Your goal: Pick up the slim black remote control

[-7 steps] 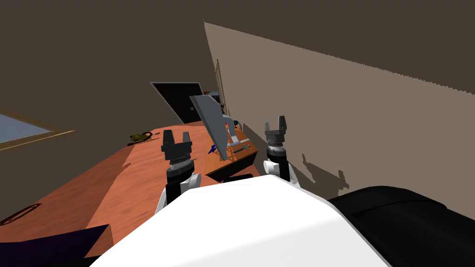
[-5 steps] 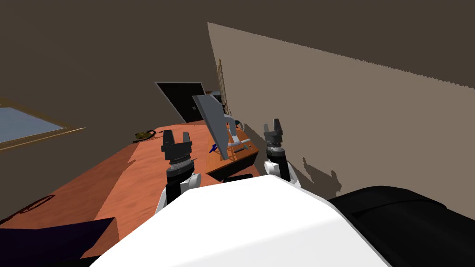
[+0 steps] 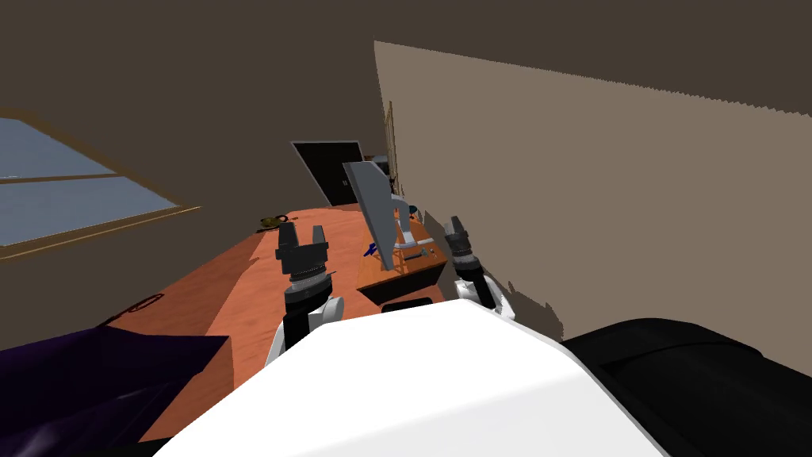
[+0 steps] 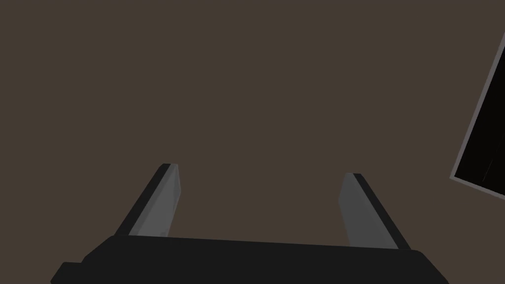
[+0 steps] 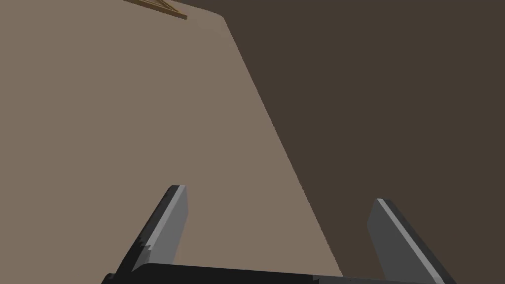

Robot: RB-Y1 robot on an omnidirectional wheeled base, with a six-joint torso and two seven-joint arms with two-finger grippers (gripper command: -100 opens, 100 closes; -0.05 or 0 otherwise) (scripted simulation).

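Remote control (image 3: 410,255) (probably dark sliver on stand (image 3: 377,278)) well beyond left gripper (image 3: 301,228), right gripper (image 5: 277,193); jaws apart, empty; approach, grasp remain.

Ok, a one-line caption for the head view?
Left gripper and right gripper, both open, face a grey screen on a wooden stand.

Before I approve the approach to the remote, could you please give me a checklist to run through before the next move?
1. Left claw open and empty: ok.
2. Right claw open and empty: ok.
3. Target identified: cannot tell; a thin dark sliver on the low orange-brown wooden stand, beside the grey flat screen, may be it.
4. Claw at the sliver: not ok; both are apart from it.
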